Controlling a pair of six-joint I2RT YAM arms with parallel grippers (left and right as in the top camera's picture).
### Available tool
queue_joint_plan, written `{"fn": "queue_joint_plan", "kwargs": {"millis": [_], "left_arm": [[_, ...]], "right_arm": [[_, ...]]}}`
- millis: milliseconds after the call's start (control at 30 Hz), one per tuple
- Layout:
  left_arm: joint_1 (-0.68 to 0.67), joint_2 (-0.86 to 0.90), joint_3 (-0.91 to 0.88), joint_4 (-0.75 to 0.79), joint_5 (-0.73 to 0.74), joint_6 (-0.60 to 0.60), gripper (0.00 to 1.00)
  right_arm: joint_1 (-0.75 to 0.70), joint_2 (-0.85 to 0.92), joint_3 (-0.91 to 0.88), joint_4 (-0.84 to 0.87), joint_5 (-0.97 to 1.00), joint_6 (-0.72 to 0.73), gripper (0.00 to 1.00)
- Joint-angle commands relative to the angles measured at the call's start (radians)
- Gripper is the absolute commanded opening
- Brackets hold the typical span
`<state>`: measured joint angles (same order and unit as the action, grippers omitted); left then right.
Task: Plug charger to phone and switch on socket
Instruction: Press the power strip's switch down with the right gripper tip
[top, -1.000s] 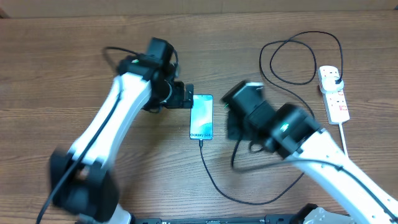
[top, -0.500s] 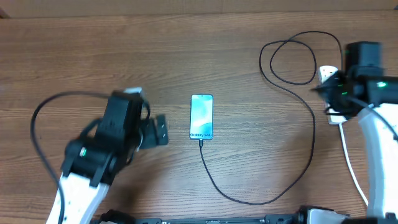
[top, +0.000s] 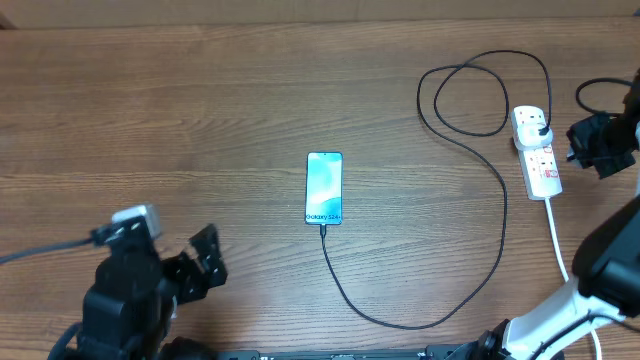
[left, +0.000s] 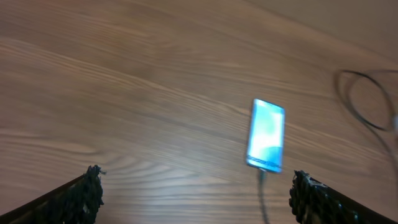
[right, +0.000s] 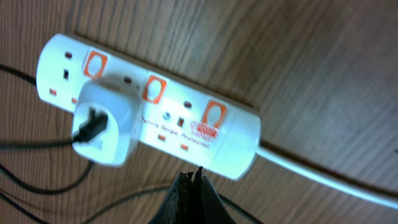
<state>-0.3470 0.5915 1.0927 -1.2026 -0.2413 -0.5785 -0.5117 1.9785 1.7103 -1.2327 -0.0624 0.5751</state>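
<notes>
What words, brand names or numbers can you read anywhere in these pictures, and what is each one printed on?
"Galaxy S24": small text near the bottom edge of the phone screen, only just legible in the overhead view.
"Surge Protector": printed on the face of the socket, upside down in the right wrist view.
Red logo beside that print: too small to read.
Dark marks on the white adapter plugged into the socket: too blurred to read.

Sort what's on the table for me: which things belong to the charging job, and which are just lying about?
Part of the job:
phone, screen lit
charger cable, meeting the phone's bottom edge
white plug adapter, seated in the strip
socket strip

Just lying about:
nothing loose that I can see; only the strip's own white cord and the wooden table
</notes>
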Motion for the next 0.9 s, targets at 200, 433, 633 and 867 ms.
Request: {"fn": "queue_joint_plan", "kwargs": {"millis": [200, 433, 633, 867], "left_arm": [[0.001, -0.01, -0.004, -0.14, -0.169, -0.02, 1.0], [0.002, -0.01, -0.004, -0.152, -0.169, -0.02, 1.0], [0.03, -0.011, -0.004, -0.152, -0.169, -0.02, 1.0], [0.188, -0.051, -0.004, -0.152, -0.169, -0.02, 1.0]], "right_arm": [[0.008, 0.163, 0.18, 0.0, -0.028, -0.064, 0.04], [0.009, 0.178, 0.18, 0.029, -0.025, -0.092, 0.04], [0.009, 0.18, 0.174, 0.043, -0.026, -0.1, 0.04], [0.024, 0.192, 0.174, 0.042, -0.026, -0.105, 0.04]]}}
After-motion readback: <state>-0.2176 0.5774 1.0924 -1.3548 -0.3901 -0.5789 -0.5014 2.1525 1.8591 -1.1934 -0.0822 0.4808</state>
